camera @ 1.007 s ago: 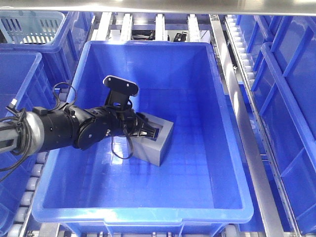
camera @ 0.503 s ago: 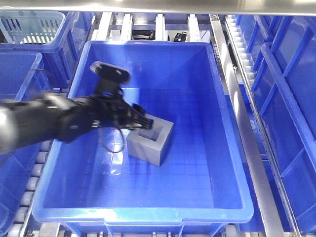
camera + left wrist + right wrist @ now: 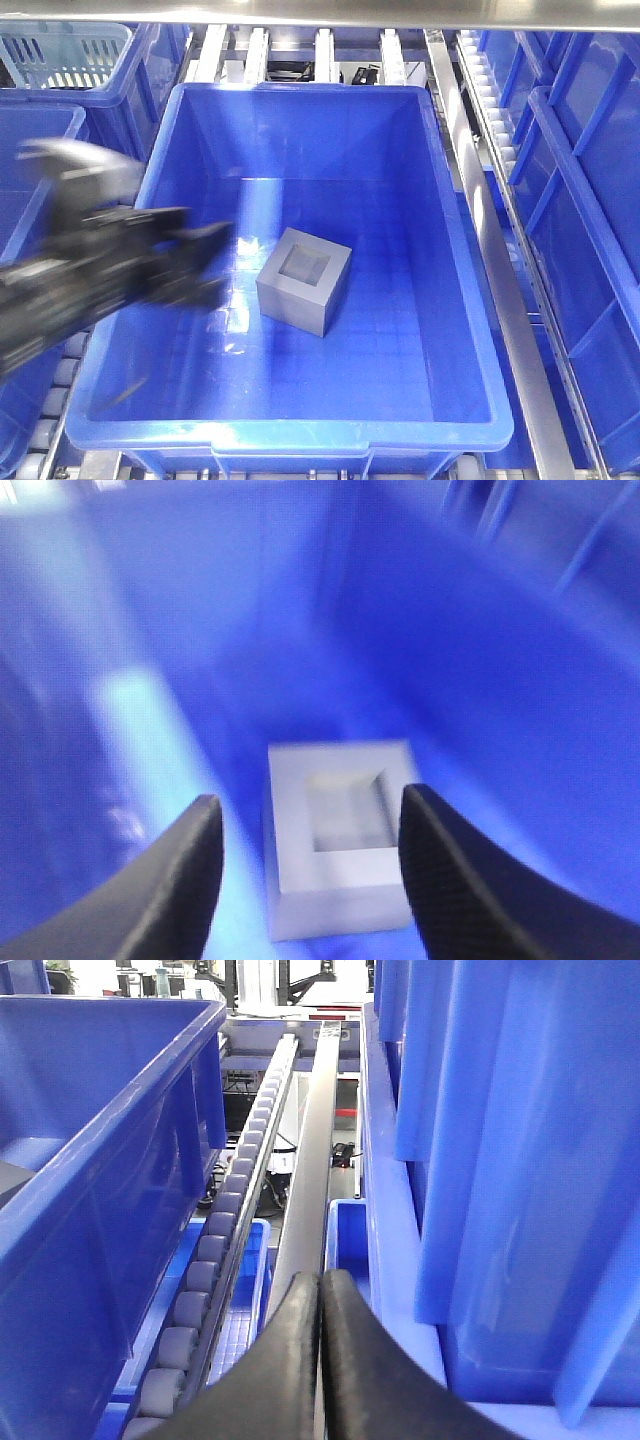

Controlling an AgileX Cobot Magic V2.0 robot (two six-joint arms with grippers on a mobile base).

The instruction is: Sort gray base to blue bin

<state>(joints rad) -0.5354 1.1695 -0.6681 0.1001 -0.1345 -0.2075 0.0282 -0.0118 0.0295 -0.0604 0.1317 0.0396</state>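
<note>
Left hand [image 3: 308, 875] has released, withdrawn from gray base [image 3: 305, 279].

The left arm [image 3: 100, 275] is a dark motion smear across the blue bin's [image 3: 480, 330] left wall in the front view, so its tool cannot be made out there. The whole left wrist view is blurred, softening the gray base [image 3: 338, 845] and its recess. Both tools are cut off by their wrist views' near edges.

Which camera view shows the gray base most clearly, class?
The exterior front-facing view: the gray base sits sharp and whole on the blue bin floor. The left wrist view shows it blurred; the right wrist view misses it.
</note>
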